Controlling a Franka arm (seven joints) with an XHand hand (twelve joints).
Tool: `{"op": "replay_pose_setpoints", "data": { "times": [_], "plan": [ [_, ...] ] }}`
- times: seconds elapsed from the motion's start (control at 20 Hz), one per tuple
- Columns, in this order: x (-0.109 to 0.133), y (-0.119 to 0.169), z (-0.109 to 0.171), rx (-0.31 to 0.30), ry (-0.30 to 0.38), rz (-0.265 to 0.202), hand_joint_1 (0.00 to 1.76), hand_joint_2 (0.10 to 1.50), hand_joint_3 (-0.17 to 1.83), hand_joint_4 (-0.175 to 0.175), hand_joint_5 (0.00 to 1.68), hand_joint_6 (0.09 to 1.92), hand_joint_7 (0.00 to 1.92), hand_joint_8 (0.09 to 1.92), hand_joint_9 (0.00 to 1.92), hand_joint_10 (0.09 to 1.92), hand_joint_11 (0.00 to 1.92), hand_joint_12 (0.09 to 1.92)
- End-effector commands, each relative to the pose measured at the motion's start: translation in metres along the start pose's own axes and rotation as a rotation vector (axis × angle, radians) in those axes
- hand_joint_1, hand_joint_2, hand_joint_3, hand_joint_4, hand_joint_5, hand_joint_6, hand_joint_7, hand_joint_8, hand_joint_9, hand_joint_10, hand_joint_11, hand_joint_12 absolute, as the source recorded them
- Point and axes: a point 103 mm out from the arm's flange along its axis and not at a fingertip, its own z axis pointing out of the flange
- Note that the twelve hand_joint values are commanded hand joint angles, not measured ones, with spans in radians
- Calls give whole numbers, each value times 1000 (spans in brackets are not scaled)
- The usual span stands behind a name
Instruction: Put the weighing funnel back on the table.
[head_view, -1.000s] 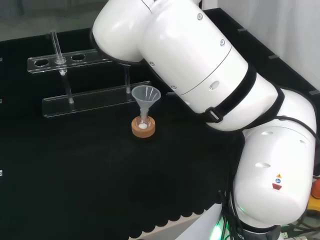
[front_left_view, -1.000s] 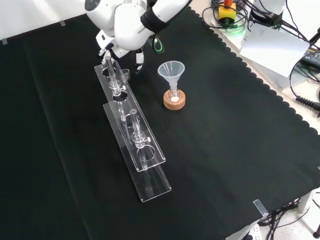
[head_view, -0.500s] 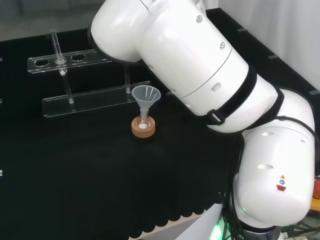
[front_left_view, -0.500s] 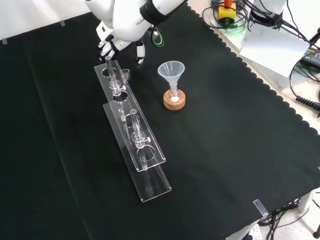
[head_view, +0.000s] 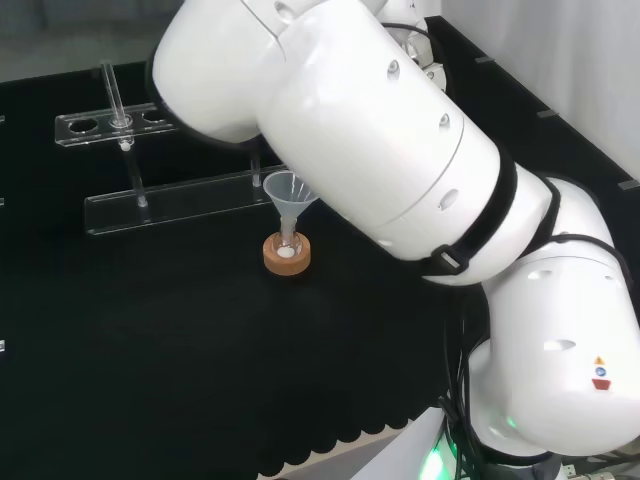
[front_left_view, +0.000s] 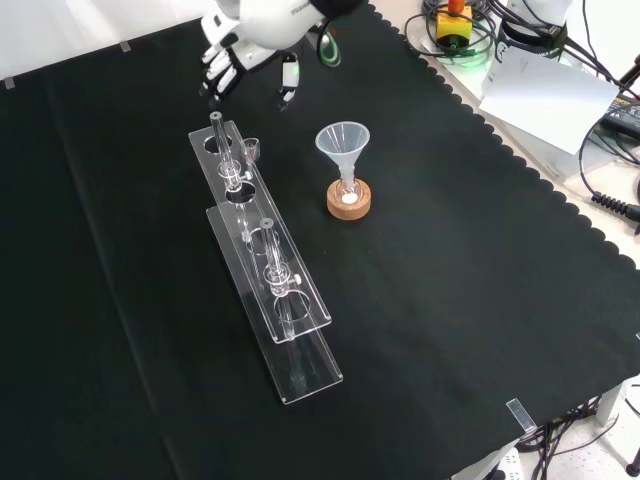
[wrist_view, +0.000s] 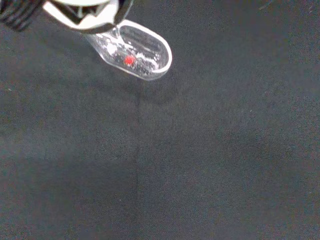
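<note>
The head view looks from behind and above the arm's base, down past the big white arm links (head_view: 400, 170) onto the black cloth (head_view: 150, 350). The front view stands about a quarter turn round and farther off, taking in the cloth out to its scalloped edge. Both share the funnel (head_view: 283, 190), its cork ring (head_view: 287, 257) and the clear rack (head_view: 180, 200). The wrist view looks past the hand (wrist_view: 90, 17), close above the cloth and the weighing funnel (wrist_view: 142, 50).

weighing funnel (wrist_view: 138, 50) on cloth (wrist_view: 210, 160) | front view: funnel (front_left_view: 343, 141) right of rack (front_left_view: 283, 300)
</note>
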Motion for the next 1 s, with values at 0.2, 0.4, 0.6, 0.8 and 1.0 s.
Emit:
{"op": "replay_pose_setpoints", "data": {
  "times": [0.2, 0.4, 0.6, 0.8, 1.0],
  "plan": [
    [-14, -51, -21, -24, 56, 19, 839, 585, 602, -67, 388, 106, 120, 677, 367, 687, 141, 1428],
    [-10, -64, -27, -49, 43, 21, 832, 587, 600, -67, 391, 99, 133, 678, 374, 684, 152, 1429],
    [10, -88, -41, -49, 33, 9, 821, 590, 596, -67, 394, 92, 140, 677, 385, 683, 170, 1430],
    [19, -103, -48, -42, 32, 9, 816, 594, 590, -67, 397, 87, 144, 675, 394, 677, 184, 1427],
    [29, -116, -53, -47, 26, 9, 813, 597, 585, -66, 397, 87, 146, 673, 399, 673, 194, 1425]
  ]
}}
